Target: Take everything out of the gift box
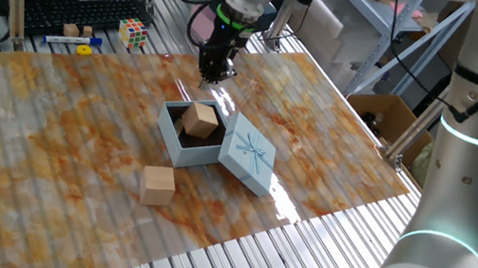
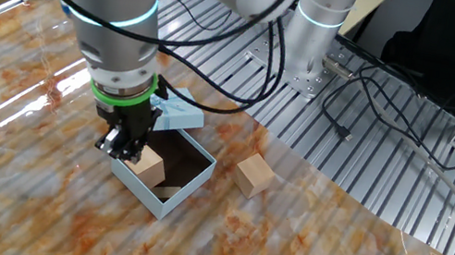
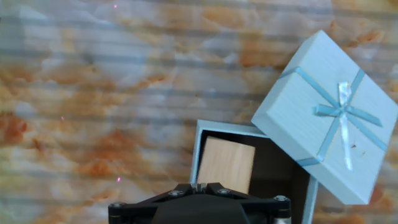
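gripper (image 1: 216, 75), 2 blocks (image 1: 202, 120), 1 box (image 1: 186, 150)

One block (image 1: 202, 120) sits in the gift box (image 1: 181, 145), lid (image 1: 248, 154) seemingly leaning alongside, another block (image 1: 158, 185) outside.

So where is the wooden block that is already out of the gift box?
In one fixed view the loose wooden block lies on the marbled table in front of the open gift box, apart from it, left of the leaning lid.

Pale-blue gift box (image 1: 181, 147) with dark brown inside, ribbon-bow patterned lid (image 1: 246, 154), light-tan wooden blocks (image 1: 158, 185), orange-marbled table cover (image 1: 45, 142)
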You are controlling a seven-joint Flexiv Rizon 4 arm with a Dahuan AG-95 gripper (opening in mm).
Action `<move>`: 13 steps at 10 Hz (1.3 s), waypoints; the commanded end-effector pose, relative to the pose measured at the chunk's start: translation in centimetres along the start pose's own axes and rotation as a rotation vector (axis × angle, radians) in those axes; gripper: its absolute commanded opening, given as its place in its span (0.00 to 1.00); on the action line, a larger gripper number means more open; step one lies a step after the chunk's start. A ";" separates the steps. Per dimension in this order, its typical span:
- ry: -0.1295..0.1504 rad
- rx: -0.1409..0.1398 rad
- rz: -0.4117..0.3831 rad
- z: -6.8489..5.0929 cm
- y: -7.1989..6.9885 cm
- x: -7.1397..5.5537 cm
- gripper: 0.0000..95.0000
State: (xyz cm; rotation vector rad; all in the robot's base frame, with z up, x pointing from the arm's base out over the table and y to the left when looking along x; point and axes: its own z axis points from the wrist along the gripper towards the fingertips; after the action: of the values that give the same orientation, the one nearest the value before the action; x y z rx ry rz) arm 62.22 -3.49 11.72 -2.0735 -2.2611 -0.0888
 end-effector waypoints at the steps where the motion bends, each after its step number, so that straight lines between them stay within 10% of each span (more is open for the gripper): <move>1: -0.011 -0.011 -0.023 -0.2 -0.4 0.1 0.00; 7: -0.060 0.000 -0.046 -0.2 -0.4 0.1 0.00; 13: -0.034 0.003 -0.084 -0.2 -0.4 0.1 0.00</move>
State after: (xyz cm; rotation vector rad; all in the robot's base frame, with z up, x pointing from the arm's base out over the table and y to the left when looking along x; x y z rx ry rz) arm 62.01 -3.54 11.90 -2.0082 -2.3350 -0.0455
